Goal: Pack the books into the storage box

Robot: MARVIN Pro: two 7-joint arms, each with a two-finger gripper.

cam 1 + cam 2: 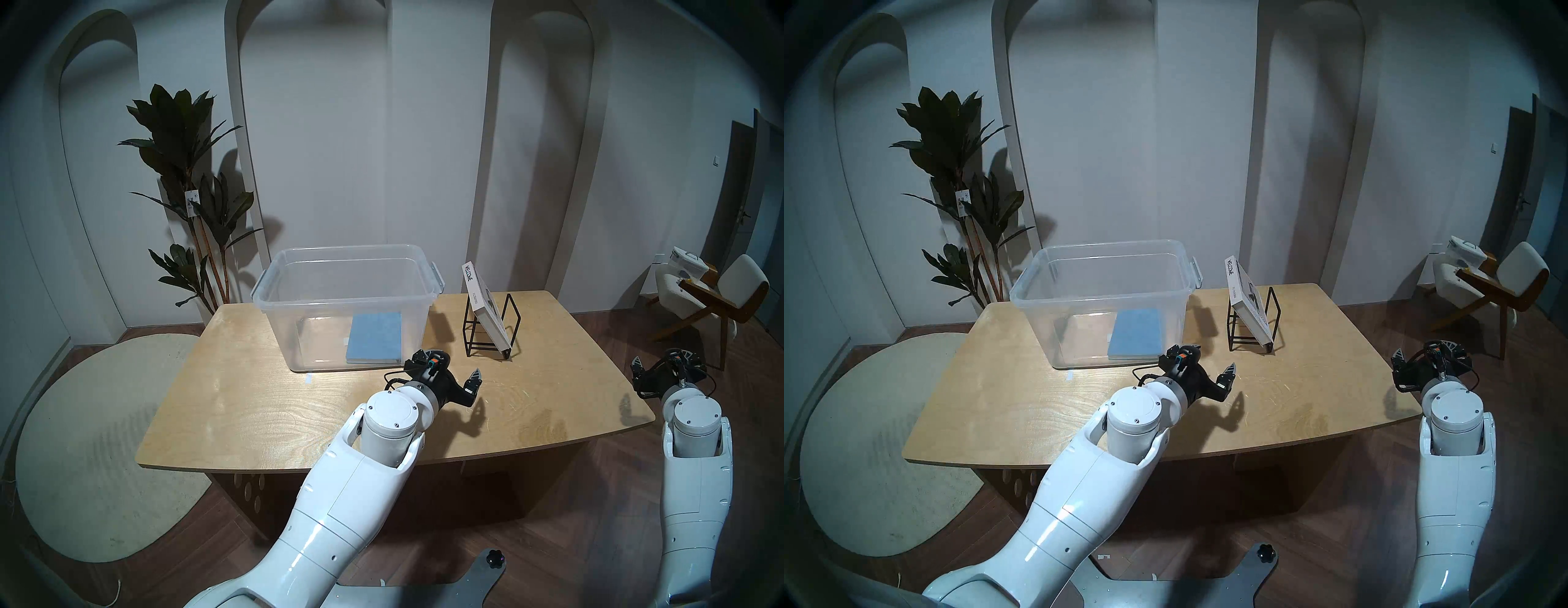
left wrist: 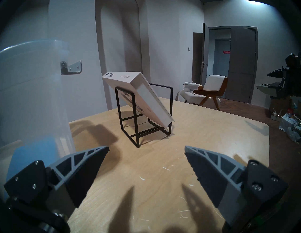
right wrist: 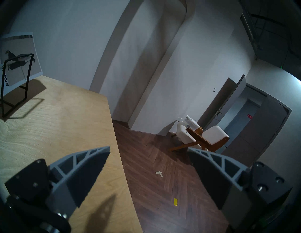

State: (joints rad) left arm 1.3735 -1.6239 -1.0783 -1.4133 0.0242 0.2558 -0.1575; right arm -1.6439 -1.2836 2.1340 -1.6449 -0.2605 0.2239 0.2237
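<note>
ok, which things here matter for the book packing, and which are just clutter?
Job:
- blue book, flat in the storage box
- WELCOME book, leaning in the wire rack
- left end effector, open
- right end effector, open

Lying about:
- plant
- armchair
- rug

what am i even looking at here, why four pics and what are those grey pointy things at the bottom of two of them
It is a two-armed robot at a wooden table. The two wide pictures come from cameras on its head and are nearly identical. The other two come from a camera on each wrist; the grey points are that gripper's own fingers.

The left gripper and right gripper are both open and hold nothing.

On the table stands a clear storage box with a blue book lying flat inside. Beside it, a white book marked WELCOME leans in a black wire rack.
</note>
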